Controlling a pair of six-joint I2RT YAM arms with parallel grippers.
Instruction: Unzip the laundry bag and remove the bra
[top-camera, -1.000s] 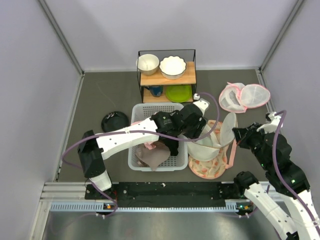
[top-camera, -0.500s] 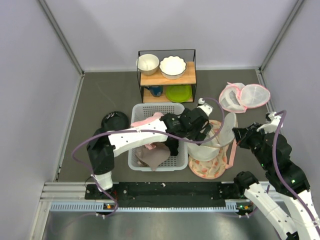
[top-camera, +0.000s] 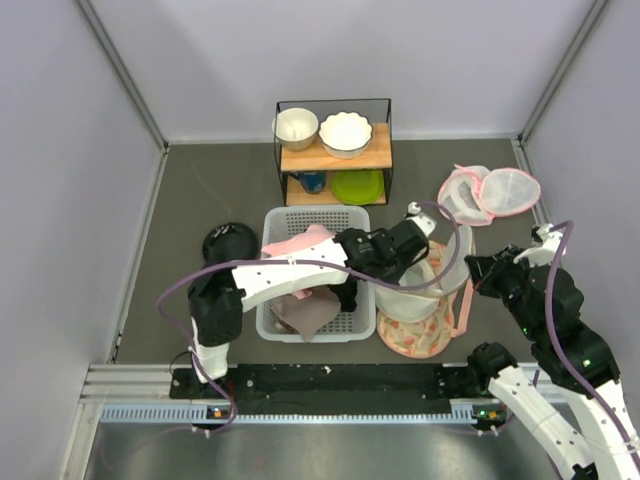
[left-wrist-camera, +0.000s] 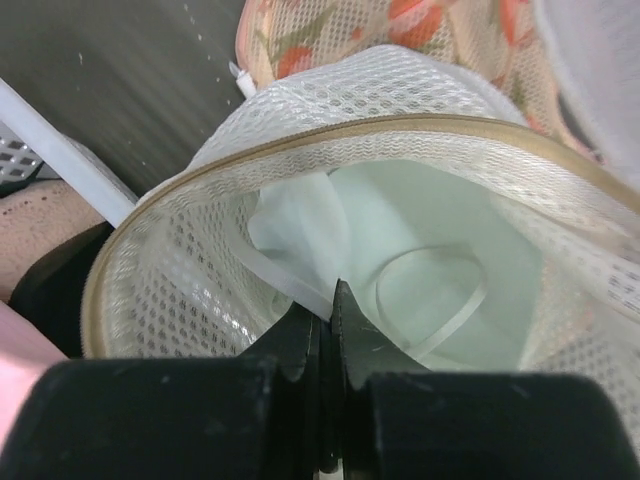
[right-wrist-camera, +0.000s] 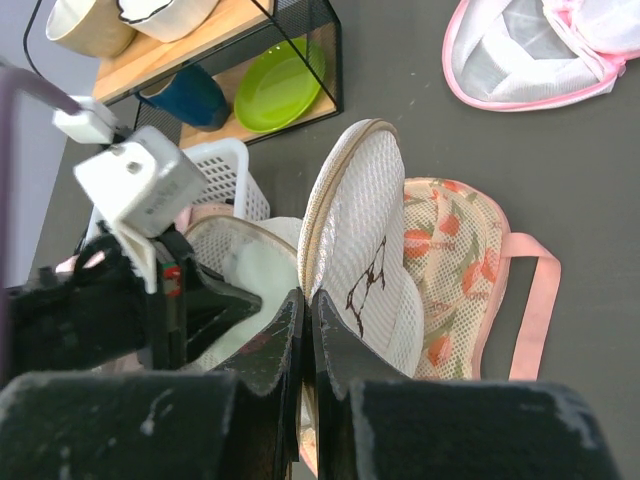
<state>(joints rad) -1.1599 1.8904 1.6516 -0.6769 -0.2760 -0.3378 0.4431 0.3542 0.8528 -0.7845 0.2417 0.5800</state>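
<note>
A dark grey tabletop (top-camera: 200, 200) sits between pale lilac walls, seen from above with the arm bases at 6 o'clock.

The left hand (left-wrist-camera: 332, 300) has its fingers pressed together. Its tips dip inside the open mouth of the white translucent mesh drum-shaped laundry bag (left-wrist-camera: 190, 290) and touch a fold of the pale mint-white bra (left-wrist-camera: 420, 220) lying in the bottom. Whether they pinch that fold I cannot tell. A thin strap loop of the bra curls just at 3 o'clock of the tips.

The right hand (right-wrist-camera: 306, 298) is clamped on the tan rim of the laundry bag's round lid (right-wrist-camera: 360, 240). The lid stands upright at 3 o'clock of the opening, unzipped.

The laundry bag rests right of the tabletop's centre, on a flat peach floral oval mesh piece (right-wrist-camera: 450, 300) that spreads out from under it toward 6 o'clock. A pink strap (right-wrist-camera: 530, 310) trails at that piece's 3 o'clock.

Just beside the laundry bag at 9 o'clock is a white plastic slatted basket (top-camera: 318, 212) holding a pink cloth (top-camera: 296, 241) and a brownish cloth (top-camera: 305, 312). A black round object (top-camera: 230, 242) lies further out at 9 o'clock.

At 11 o'clock stands a black wire shelf with a wooden board (top-camera: 333, 160), carrying two white bowls (top-camera: 296, 127) on top and a green plate (top-camera: 357, 186) below.

At 1 o'clock, well apart, lies a pink-trimmed twin-dome mesh bag (top-camera: 488, 193)
</note>
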